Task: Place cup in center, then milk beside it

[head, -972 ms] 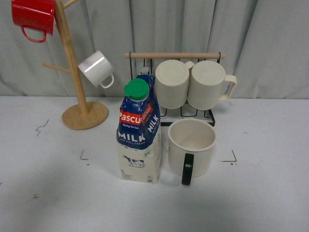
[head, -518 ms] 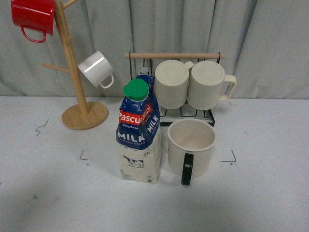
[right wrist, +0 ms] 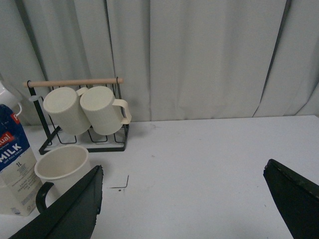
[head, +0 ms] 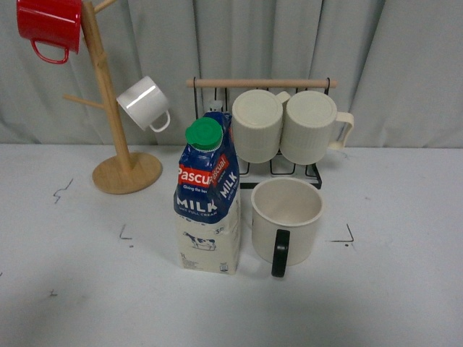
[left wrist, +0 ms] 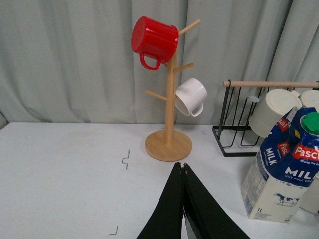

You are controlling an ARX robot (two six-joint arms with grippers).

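Two ribbed mugs point(head: 286, 124) behind cup point(head: 286, 220) | milk point(head: 208, 196) just beside | left jaws together | right jaws apart

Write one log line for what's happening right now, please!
cup: upright, mid-table | milk: upright beside cup | left gripper: shut, empty | right gripper: open, empty | both arms clear

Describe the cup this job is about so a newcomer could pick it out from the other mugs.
Find the black wire rack with a wooden bar at the back. Just in front of it, the cup stands upright beside the milk carton. Unlike the two ribbed mugs on the rack, it is smooth, with a black handle.
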